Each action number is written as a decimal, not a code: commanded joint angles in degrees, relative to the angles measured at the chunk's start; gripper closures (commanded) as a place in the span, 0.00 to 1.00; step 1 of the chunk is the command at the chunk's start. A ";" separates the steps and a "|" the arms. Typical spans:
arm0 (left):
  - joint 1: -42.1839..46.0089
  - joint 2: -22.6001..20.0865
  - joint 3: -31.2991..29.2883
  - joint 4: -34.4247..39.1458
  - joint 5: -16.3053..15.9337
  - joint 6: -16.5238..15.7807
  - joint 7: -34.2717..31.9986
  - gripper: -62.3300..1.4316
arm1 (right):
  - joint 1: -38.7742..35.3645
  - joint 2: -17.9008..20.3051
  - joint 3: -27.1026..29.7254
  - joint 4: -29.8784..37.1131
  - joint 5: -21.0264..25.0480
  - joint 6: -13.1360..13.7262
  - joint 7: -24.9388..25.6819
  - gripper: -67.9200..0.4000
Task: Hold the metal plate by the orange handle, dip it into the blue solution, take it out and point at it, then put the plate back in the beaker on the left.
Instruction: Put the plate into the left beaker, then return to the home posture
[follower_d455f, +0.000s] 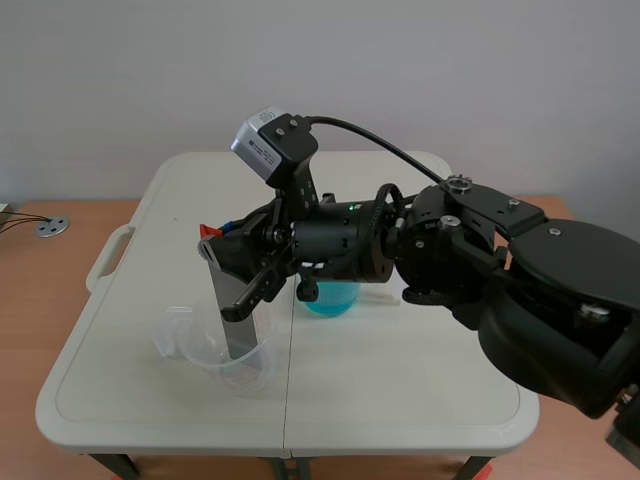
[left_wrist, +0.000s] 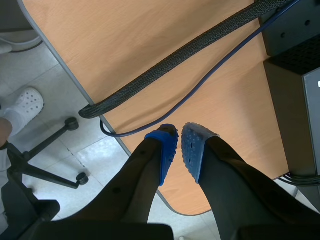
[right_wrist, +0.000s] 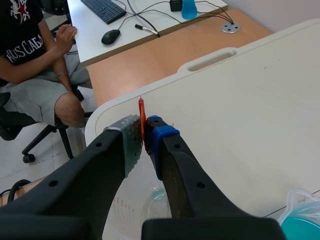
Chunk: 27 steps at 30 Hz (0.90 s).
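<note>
Orange was the colour of the thin handle (right_wrist: 141, 112) that we saw squeezed tight between the two pads of the right jaws. The right arm (follower_d455f: 480, 270) came in from its side and reached past the middle of the white table (follower_d455f: 400, 380). Below those jaws the grey metal plate (follower_d455f: 235, 335) hung from the handle, a bit tilted. Its low end was inside the clear beaker (follower_d455f: 200, 355), which stood right under the jaws. We could not tell if the plate touched the bottom. The blue solution (follower_d455f: 325, 303) sat in its own beaker behind the jaws, low beside the arm's wrist and apart from the clear beaker. Far ahead of the right jaws, past the table's edge, a person sat with one hand (right_wrist: 65, 37) up.

The left jaws were closed with nothing in them, and their blue pads (left_wrist: 167, 152) almost touched. Under them lay a brown wooden table (left_wrist: 150, 50) with a black cable (left_wrist: 175, 60) on it. Beside its edge was the grey floor (left_wrist: 100, 160).
</note>
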 joint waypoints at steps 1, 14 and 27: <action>0.50 -0.31 0.17 0.35 0.07 0.00 -0.07 0.85 | 0.50 0.17 -0.37 0.15 -0.09 0.00 -0.87 0.95; 0.50 -0.31 0.17 0.35 1.16 0.07 0.52 0.00 | 0.83 0.33 1.38 0.15 -0.07 -0.15 -0.92 0.31; 0.48 -0.33 0.15 0.35 1.14 0.04 0.46 0.00 | 0.72 1.44 10.69 1.75 -0.52 -0.66 -0.92 0.02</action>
